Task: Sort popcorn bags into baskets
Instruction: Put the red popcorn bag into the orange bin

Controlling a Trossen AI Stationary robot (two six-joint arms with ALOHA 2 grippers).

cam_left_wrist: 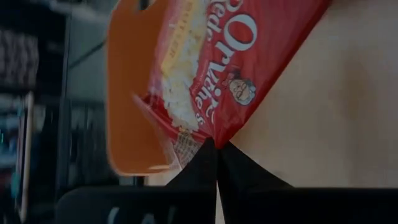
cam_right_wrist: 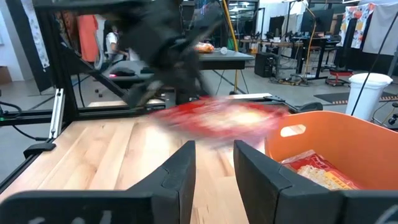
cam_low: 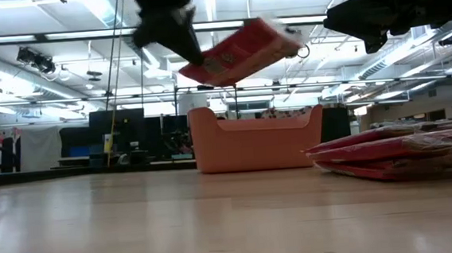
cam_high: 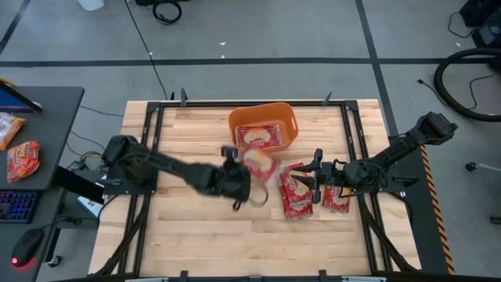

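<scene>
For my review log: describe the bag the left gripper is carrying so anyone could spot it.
Start at the orange basket at the table's far middle. Just in front of its near rim, the left gripper holds a red popcorn bag. Unlike the bags on the table or in the basket, it hangs tilted in the air.

The high view looks straight down on the whole wooden table (cam_high: 203, 227), taking in both arms, the orange basket (cam_high: 264, 125) at the far edge and some floor around. The low view sits at table-top height at the near edge, facing level across the boards toward the basket (cam_low: 255, 138) and the room behind. The left wrist view rides very close behind a held popcorn bag (cam_left_wrist: 239, 62), which fills the upper middle of its picture, with the basket (cam_left_wrist: 130, 93) just beyond. The right wrist view looks across the table past its own fingers (cam_right_wrist: 180, 171) toward the left arm, with the basket (cam_right_wrist: 348, 143) near. All four views share the basket and the lifted bag.
</scene>
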